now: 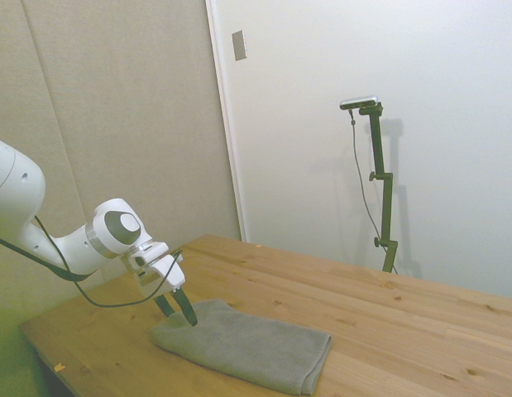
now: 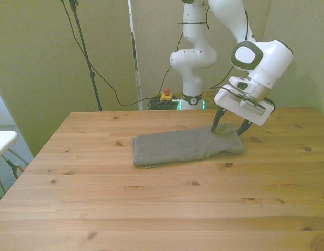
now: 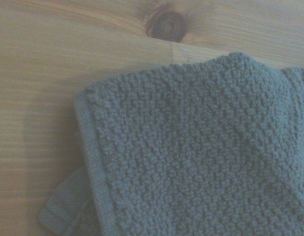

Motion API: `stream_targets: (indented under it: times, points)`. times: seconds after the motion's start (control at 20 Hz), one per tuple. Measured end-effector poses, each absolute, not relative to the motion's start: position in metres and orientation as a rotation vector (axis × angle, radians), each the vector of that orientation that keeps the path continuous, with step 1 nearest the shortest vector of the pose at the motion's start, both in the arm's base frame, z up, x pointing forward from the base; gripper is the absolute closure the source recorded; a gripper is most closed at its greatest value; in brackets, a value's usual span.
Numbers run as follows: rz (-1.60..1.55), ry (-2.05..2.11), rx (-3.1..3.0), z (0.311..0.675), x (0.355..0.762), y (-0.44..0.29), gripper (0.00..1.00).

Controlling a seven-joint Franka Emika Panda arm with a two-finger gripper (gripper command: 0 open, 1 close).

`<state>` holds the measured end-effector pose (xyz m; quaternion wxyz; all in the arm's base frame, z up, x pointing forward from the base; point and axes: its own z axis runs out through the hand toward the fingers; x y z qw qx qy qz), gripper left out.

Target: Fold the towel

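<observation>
Gripper: white two-finger gripper (image 2: 228, 127) on the Franka arm, dark fingers spread apart and pointing down, tips at or just above one short end of the cloth; nothing is pinched between them.
Towel: thick grey-olive terry cloth towel (image 2: 185, 146), lying as a long narrow rectangle on the light wooden table (image 2: 151, 209); it looks already doubled, since the wrist view shows a hemmed corner (image 3: 88, 147) with a second layer peeking out beneath it.
Position: towel sits mid-table, its far end under the gripper, its other end toward the front view's left.
Step in hand: judged to be the approach to a grasp at the end under the gripper, ahead of another fold.
Next move: likely calls for lowering the fingers astride the end's edge, closing on all layers together, then lifting and carrying that end across to the opposite one.
Risk: catching only the top layer would undo the fold.
</observation>
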<state>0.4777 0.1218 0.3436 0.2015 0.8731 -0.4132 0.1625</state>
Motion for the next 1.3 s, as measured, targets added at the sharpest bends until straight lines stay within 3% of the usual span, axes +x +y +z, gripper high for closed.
stream_targets:
  times: [1.05,1.3]
  points:
    - [0.463,-1.158,2.459,0.342,0.481,0.122,1.00]
    - [0.499,-1.189,2.479,0.361,0.490,0.113,1.00]
